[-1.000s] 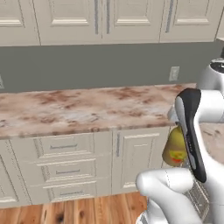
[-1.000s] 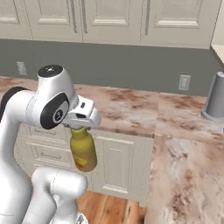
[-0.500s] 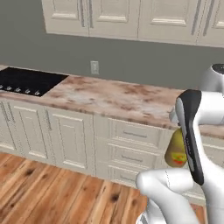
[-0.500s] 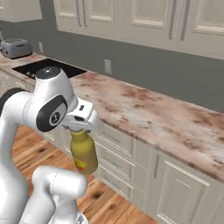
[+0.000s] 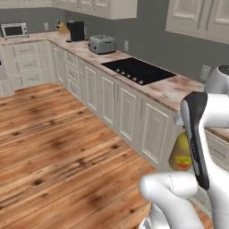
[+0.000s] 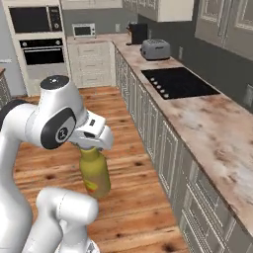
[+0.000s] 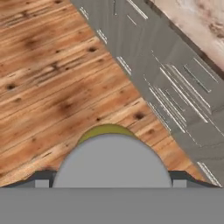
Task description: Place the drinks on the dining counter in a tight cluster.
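Note:
A tall amber-yellow bottle [image 6: 95,173] with a red-yellow label hangs upright under my hand, above the wooden floor. My gripper [image 6: 92,144] is shut on the bottle's neck. In the left base view the bottle [image 5: 180,152] peeks out from behind my dark forearm. In the hand view its grey cap [image 7: 111,159] sits between the two fingertips of my gripper [image 7: 111,180], with a rim of yellow body above it. The dining counter is out of view but for a corner at the left edge of the right base view.
A marbled wall counter [image 6: 212,133] over cream cabinets runs along my right, with a black cooktop [image 6: 177,82], a toaster [image 6: 155,49] and a coffee machine [image 6: 138,33]. A wall oven [image 6: 43,47] stands at the far end. Open wooden floor [image 5: 53,147] lies to the left.
The whole scene has swung as the base turned, and the cooktop, toaster and long floor have come into view. The bottle has stayed in my gripper in the same pose.

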You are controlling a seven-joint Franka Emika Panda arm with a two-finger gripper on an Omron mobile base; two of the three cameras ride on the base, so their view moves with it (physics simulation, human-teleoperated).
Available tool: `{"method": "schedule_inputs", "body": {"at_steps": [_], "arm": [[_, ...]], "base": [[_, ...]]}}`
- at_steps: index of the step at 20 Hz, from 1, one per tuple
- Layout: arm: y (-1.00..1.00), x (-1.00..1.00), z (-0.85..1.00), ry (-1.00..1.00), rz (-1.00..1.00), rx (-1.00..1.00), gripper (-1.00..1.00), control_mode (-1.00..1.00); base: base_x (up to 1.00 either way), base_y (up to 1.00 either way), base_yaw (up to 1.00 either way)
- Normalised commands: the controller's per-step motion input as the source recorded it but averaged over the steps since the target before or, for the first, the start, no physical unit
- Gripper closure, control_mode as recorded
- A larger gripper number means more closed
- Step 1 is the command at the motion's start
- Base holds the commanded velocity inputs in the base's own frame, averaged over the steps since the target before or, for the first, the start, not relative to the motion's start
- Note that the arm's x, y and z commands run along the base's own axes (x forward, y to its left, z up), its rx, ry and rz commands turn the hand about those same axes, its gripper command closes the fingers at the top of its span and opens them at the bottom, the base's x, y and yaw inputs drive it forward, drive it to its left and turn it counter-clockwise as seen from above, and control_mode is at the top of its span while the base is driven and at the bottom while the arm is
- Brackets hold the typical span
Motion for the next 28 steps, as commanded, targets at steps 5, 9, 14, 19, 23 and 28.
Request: {"method": "schedule_inputs", "body": {"at_steps": [5, 9, 14, 19, 23, 28], "arm": [[0.00, 0.00, 0.00, 0.00, 0.00, 0.00, 1.00, 1.00], [0.00, 0.00, 0.00, 0.00, 0.00, 0.00, 1.00, 1.00], [0.00, 0.00, 0.00, 0.00, 0.00, 0.00, 1.00, 1.00], [0.00, 0.00, 0.00, 0.00, 0.00, 0.00, 1.00, 1.00], [0.00, 0.00, 0.00, 0.00, 0.00, 0.00, 1.00, 1.00], [0.00, 0.00, 0.00, 0.00, 0.00, 0.00, 1.00, 1.00]], "base": [[0.38, 0.00, 0.90], [0.77, -0.09, 0.73], [1.00, -0.06, 0.25], [0.69, 0.75, -0.05], [0.21, 1.00, -0.18], [-0.02, 1.00, -0.23]]}}
